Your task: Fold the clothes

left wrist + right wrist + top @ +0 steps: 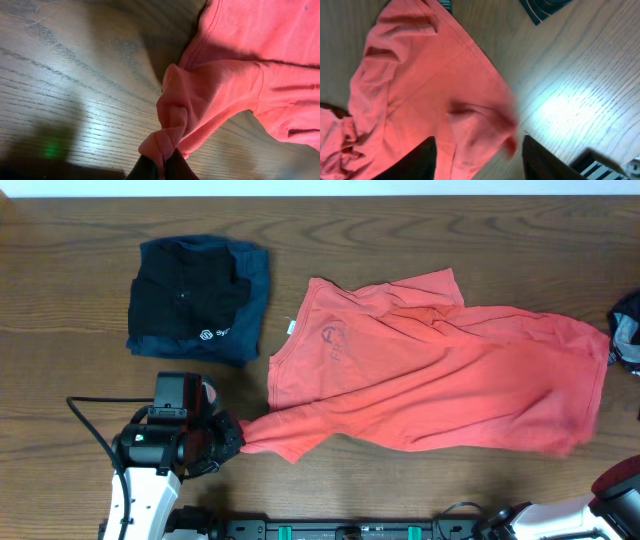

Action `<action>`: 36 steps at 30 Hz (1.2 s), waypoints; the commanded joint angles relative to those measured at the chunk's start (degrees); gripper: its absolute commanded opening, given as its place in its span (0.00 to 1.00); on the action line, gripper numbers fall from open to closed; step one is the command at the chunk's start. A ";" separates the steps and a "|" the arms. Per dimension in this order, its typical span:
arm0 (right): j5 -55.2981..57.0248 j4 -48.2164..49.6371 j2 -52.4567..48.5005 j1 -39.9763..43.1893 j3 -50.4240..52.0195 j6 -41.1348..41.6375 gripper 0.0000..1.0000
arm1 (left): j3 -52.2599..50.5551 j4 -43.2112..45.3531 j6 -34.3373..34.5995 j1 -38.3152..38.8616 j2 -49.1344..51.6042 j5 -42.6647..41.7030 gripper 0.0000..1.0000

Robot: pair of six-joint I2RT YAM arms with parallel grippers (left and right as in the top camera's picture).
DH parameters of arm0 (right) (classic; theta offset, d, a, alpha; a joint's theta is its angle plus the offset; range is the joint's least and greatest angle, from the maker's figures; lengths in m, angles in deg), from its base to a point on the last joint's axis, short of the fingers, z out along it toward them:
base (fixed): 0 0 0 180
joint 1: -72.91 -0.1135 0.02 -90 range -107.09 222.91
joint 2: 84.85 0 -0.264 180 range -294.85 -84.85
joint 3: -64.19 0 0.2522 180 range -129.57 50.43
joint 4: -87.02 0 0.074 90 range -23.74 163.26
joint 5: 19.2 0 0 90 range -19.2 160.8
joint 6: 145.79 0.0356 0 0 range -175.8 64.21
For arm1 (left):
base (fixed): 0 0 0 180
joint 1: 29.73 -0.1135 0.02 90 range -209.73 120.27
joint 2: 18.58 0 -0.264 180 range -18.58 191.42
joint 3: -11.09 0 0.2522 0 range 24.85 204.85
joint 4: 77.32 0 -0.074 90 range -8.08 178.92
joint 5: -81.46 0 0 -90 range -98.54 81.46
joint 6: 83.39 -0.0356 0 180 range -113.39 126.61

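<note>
The clothes are one coral-red T-shirt (440, 380), lying crumpled across the middle and right of the wooden table, with its neckline to the left. My left gripper (232, 436) is at the shirt's lower-left corner, shut on a bunched sleeve end. In the left wrist view the fabric (235, 85) is pinched between the dark fingers of this gripper (165, 159). My right gripper (479, 142) is open, its fingers set wide apart above a blurred corner of the shirt (420, 75) that neither finger touches. From overhead both arms show, the right one at the bottom right.
A folded black garment with a small white logo (190, 295) lies on a folded navy-blue one (255, 300) at the back left. A dark and grey item (628, 330) sits at the right edge of the table. A black cable (90, 420) runs beside the left arm.
</note>
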 commanded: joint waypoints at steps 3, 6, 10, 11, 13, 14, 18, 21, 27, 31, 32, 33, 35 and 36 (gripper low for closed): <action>1.99 1.75 -0.48 -0.02 3.61 1.25 0.56 | 0.92 -0.13 -0.55 0.02 0.00 1.14 0.06; 1.49 2.99 -0.48 -0.04 7.74 1.53 0.50 | 0.92 -0.13 -0.55 0.02 0.00 1.14 0.06; -3.91 6.34 -0.48 -0.66 15.65 0.57 0.45 | 0.92 -0.11 -0.55 0.02 0.00 1.16 0.06; -6.10 7.72 -0.48 -1.01 17.53 -0.72 0.45 | 0.92 -0.11 -0.55 0.02 0.00 1.16 0.06; -10.38 11.65 -0.48 -2.08 21.68 -2.62 0.45 | 0.92 -0.11 -0.55 0.02 0.00 1.16 0.06; -11.63 13.20 -0.48 -2.58 23.10 -3.26 0.46 | 0.92 -0.11 -0.55 0.02 0.00 1.16 0.06; -16.28 24.09 -0.48 -5.86 29.94 -6.19 0.51 | 0.92 -0.13 -0.55 0.02 0.00 1.16 0.06; -17.94 32.41 -0.48 -9.11 33.81 -6.14 0.51 | 0.92 -0.11 -0.55 0.02 0.00 1.16 0.06; -14.19 38.91 -0.48 -15.63 36.50 -4.11 0.47 | 0.92 -0.13 -0.55 0.02 0.00 1.14 0.06; -7.06 37.07 -0.48 -18.14 36.50 -0.92 0.45 | 0.92 -0.17 -0.55 0.02 0.00 1.14 0.06; -6.45 36.17 -0.48 -18.23 36.48 -0.90 0.44 | 0.92 -0.15 -0.55 0.02 0.00 1.14 0.06; -5.64 35.01 -0.46 -18.16 36.44 -0.90 0.44 | 0.92 -0.15 -0.55 0.02 0.00 1.14 0.06; -3.13 33.33 -0.46 -17.75 36.20 -0.96 0.46 | 0.92 -0.17 -0.55 0.02 0.00 1.14 0.06; -2.27 32.79 -0.46 -17.53 35.98 -0.98 0.47 | 0.92 -0.15 -0.55 0.02 0.00 1.14 0.06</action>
